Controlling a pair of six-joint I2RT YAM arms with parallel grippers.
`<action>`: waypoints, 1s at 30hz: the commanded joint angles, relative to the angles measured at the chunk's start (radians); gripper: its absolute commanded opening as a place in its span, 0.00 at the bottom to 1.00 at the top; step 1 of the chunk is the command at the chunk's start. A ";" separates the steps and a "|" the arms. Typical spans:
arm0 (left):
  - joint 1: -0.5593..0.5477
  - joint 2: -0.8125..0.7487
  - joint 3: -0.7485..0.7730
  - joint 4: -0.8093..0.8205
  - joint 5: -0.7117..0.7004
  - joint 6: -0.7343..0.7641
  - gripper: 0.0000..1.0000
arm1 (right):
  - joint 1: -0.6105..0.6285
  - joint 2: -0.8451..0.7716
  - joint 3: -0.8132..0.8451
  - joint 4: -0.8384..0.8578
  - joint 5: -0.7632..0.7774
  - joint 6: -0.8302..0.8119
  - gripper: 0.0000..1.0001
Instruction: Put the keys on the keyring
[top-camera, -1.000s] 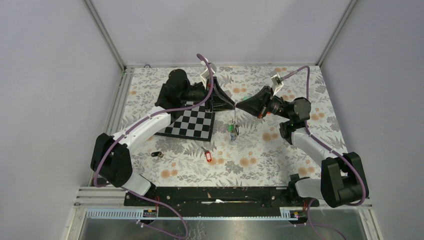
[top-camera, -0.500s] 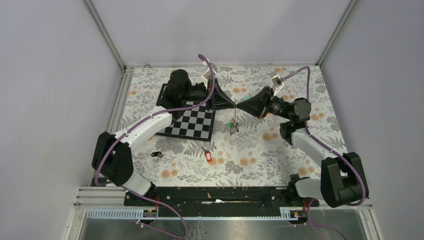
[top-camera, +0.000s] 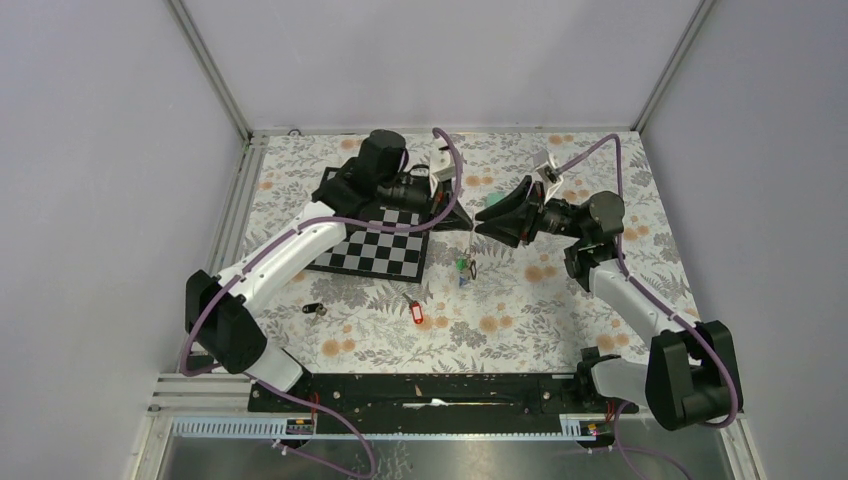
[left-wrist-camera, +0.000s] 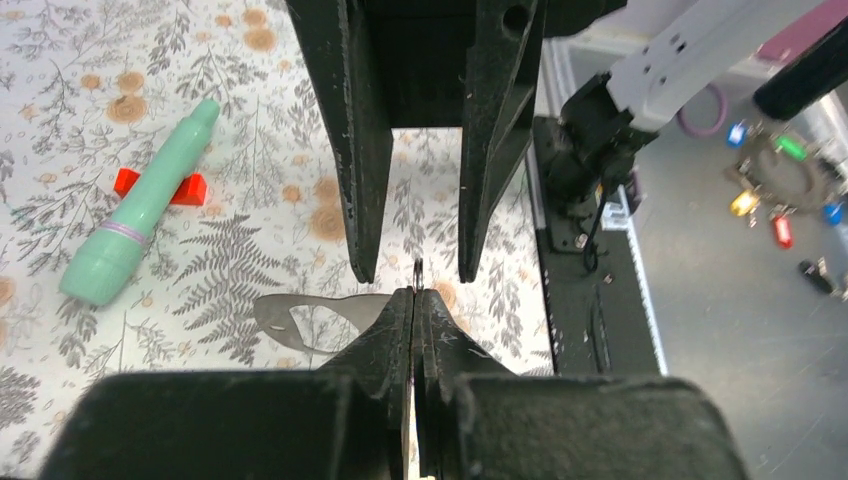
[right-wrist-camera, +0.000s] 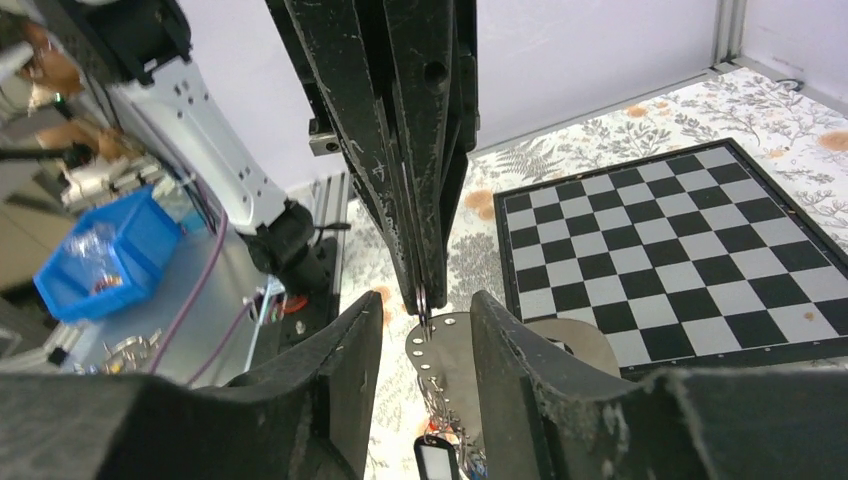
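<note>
Wrist turned, our left gripper (left-wrist-camera: 414, 297) pinches the keyring (top-camera: 469, 245); right gripper (right-wrist-camera: 427, 298) gapes, so next we probably fetch the red key (top-camera: 417, 312).

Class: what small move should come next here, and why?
Probably draw the right gripper back from the keyring: it is open and empty, the left gripper is shut on the ring, and a red-tagged key lies loose on the table.
</note>
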 joint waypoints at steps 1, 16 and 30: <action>-0.039 -0.015 0.088 -0.241 -0.108 0.271 0.00 | -0.004 -0.046 0.055 -0.175 -0.108 -0.235 0.45; -0.071 -0.006 0.099 -0.259 -0.156 0.295 0.00 | 0.019 -0.059 0.077 -0.489 -0.151 -0.486 0.40; -0.078 0.018 0.092 -0.237 -0.122 0.257 0.00 | 0.065 -0.033 0.091 -0.485 -0.122 -0.484 0.34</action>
